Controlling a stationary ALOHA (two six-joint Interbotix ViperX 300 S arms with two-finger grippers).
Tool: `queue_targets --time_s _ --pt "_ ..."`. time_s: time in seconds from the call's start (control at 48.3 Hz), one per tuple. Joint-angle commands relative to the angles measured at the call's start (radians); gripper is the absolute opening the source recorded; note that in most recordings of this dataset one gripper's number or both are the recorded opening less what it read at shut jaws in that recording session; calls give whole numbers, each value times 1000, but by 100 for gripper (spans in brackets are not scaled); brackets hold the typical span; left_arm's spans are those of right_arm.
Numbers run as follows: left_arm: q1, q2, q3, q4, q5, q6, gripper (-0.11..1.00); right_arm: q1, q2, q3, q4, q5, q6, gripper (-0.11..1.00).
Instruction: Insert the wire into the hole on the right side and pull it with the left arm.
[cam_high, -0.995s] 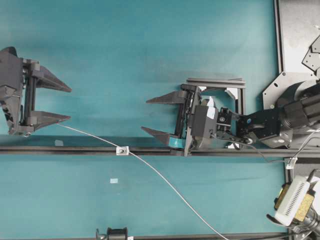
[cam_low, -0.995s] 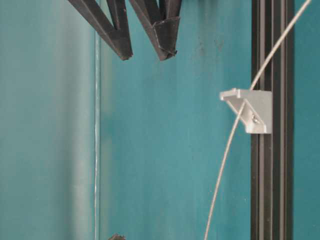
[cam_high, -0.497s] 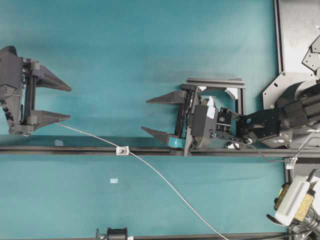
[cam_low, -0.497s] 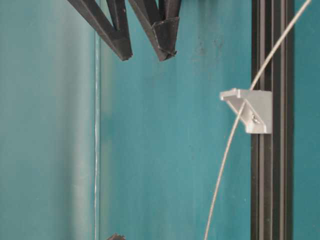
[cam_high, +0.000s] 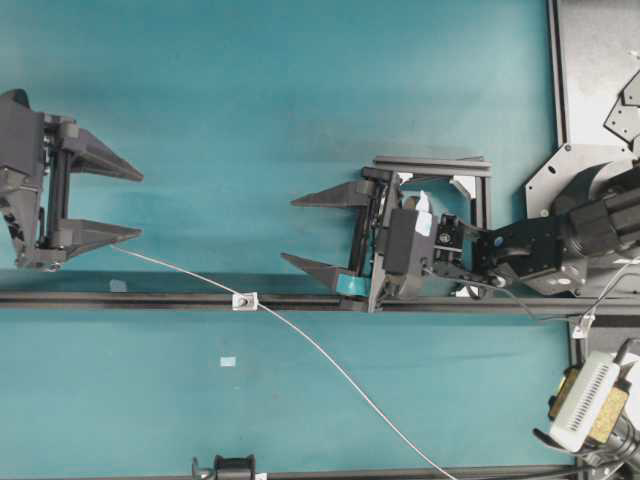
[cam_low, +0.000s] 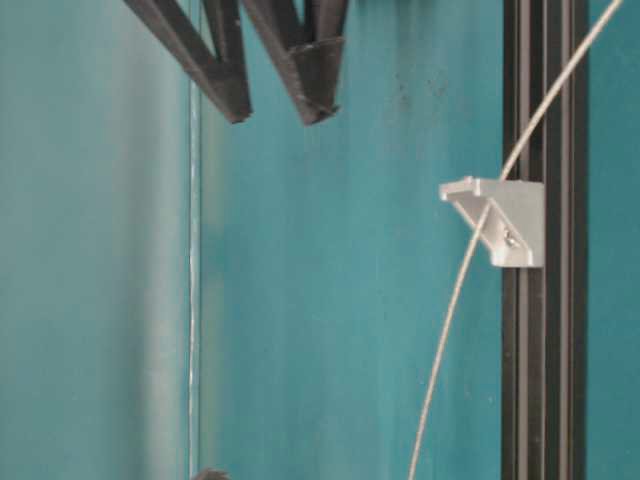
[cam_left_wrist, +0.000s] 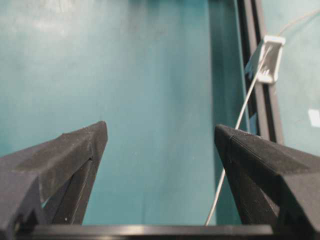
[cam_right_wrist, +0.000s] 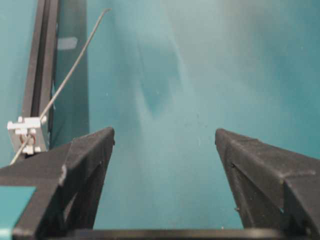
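Observation:
The thin silvery wire (cam_high: 340, 370) runs from the table's front edge up through the hole in the small pale grey block (cam_high: 245, 300) on the black rail. Its free end lies just beside the lower finger of my left gripper (cam_high: 141, 207), which stands open and holds nothing. The left wrist view shows the wire (cam_left_wrist: 240, 120) passing from the block (cam_left_wrist: 267, 60) along the inside of the right finger, with the left gripper (cam_left_wrist: 160, 127) wide apart. My right gripper (cam_high: 288, 230) is open and empty, right of the block (cam_right_wrist: 27, 135). Wire (cam_low: 455, 300) and block (cam_low: 510, 225) show at table level.
The black rail (cam_high: 450, 303) crosses the table left to right. A dark metal frame (cam_high: 440, 162) sits behind the right gripper. A pale tape patch (cam_high: 228, 361) lies in front of the rail, and a black clamp (cam_high: 225, 467) sits at the front edge.
The left gripper has risen very slightly. At table level the black fingertips at the top have shifted left. The wire and block have not moved.

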Motion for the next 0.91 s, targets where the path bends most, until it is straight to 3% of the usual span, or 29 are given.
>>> queue_targets --time_s 0.0,0.891 --pt "5 -38 -11 3 -5 0 81 -3 -32 -9 -3 -3 2 89" --pt "5 -60 -3 2 3 -2 80 -3 -38 -17 -3 20 5 89"
